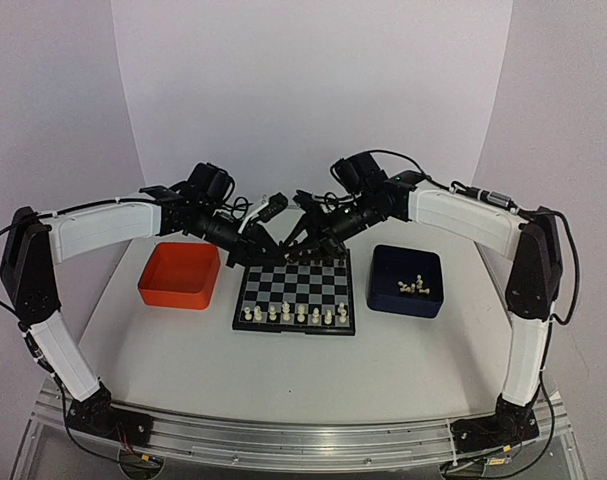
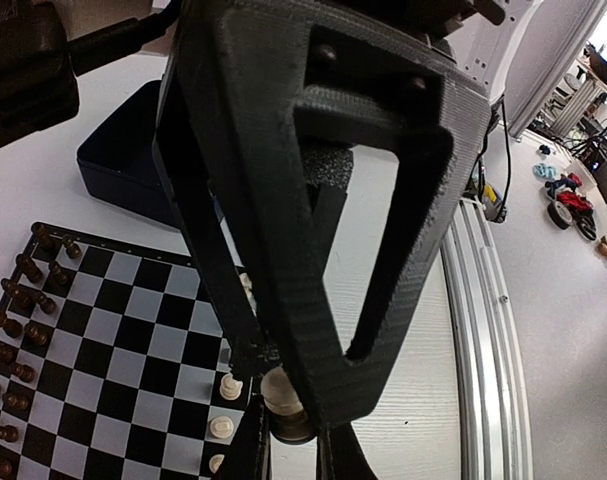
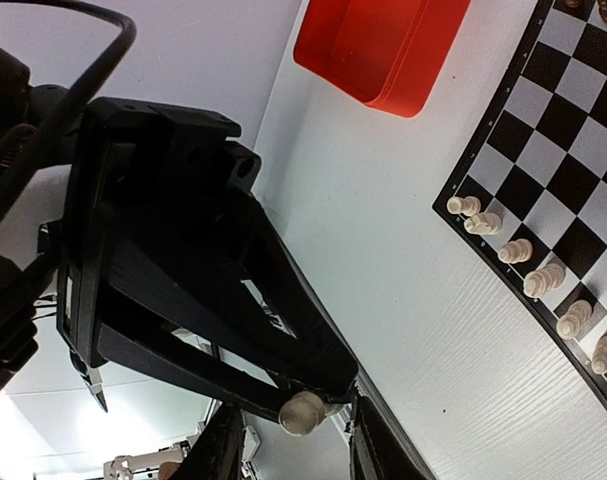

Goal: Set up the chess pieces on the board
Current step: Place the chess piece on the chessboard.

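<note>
The board (image 1: 303,285) lies at the table's middle, with a row of cream chess pieces (image 1: 293,314) along its near edge and dark figures along its far edge. Both grippers meet above that far edge. My left gripper (image 1: 273,240) is shut on one cream piece (image 2: 281,392), which shows between its tips in the left wrist view. My right gripper (image 3: 298,440) stands open with its fingers on either side of that same piece (image 3: 303,412), a gap on each side. Several more cream pieces (image 1: 415,285) lie in the blue tray.
An orange tray (image 1: 180,275) stands left of the board and a dark blue tray (image 1: 388,290) right of it. Dark figures (image 2: 23,300) fill the board's far rows. An aluminium rail (image 1: 283,435) runs along the table's near edge by the arm bases.
</note>
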You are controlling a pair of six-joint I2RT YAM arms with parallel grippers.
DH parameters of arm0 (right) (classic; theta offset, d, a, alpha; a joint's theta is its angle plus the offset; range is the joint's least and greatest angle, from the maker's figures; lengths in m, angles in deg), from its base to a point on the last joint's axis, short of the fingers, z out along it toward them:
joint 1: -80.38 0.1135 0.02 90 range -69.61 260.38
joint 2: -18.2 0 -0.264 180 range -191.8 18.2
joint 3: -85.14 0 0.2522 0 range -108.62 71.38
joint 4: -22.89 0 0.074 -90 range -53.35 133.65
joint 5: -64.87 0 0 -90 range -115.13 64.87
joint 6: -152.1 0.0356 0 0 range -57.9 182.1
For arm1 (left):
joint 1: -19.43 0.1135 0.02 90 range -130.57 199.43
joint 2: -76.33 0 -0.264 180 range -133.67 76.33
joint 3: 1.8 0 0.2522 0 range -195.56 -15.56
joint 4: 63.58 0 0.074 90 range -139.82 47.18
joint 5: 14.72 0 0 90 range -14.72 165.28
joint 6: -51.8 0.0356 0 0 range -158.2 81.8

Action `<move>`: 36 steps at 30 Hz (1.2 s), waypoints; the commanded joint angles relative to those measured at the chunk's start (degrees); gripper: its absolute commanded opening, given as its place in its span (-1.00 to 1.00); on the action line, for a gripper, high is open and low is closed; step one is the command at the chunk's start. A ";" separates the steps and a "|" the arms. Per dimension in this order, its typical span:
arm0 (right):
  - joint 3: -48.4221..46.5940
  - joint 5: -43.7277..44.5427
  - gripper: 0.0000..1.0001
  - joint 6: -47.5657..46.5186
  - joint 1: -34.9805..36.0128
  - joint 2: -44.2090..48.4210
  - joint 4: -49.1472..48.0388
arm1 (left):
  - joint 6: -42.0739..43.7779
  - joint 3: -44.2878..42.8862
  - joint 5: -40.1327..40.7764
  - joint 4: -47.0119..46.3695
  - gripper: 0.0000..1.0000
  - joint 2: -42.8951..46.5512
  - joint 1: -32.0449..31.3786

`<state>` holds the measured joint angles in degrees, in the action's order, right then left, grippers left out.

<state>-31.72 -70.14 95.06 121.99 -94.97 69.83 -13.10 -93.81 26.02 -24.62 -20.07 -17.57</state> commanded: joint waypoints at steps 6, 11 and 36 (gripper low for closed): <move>-2.09 3.21 -0.55 3.63 0.80 -2.21 0.54 | 1.39 -4.66 1.84 1.94 -1.00 -1.52 -0.27; -1.83 4.70 -0.63 3.91 0.77 -2.18 0.77 | 2.13 -4.95 2.44 3.22 -1.00 -1.57 -0.36; 4.94 14.91 -1.00 -5.73 0.85 3.44 1.14 | -7.22 0.40 10.71 -6.16 0.99 2.29 -0.52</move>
<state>-28.50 -60.27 94.06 122.56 -97.11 70.48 -15.80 -95.65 32.84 -25.11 -22.03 -17.83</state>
